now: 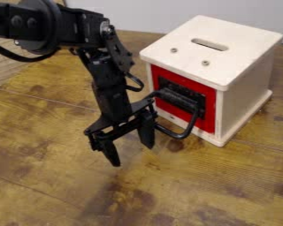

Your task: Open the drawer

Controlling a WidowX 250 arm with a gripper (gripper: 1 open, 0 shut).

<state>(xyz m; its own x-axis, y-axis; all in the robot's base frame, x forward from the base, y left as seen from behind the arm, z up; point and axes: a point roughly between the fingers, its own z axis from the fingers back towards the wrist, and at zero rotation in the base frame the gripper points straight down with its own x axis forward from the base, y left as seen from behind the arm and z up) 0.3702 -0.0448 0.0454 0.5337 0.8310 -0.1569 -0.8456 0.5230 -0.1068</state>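
The drawer (168, 84) has a red front with a dark centre and sits in a cream wooden cube (222, 62) at the right. Its large black loop handle (184, 113) hangs down in front of it. The drawer front looks flush with the cube. My gripper (130, 147) hangs from the black arm (99, 71), pointing down at the table just left of the handle. Its two fingers are spread apart and hold nothing. The right finger (148, 135) is close to the handle; I cannot tell whether it touches it.
The cube has a slotted top panel (210, 42). The table (61, 185) is worn brown wood. A black cable (26, 53) runs along the upper left behind the arm.
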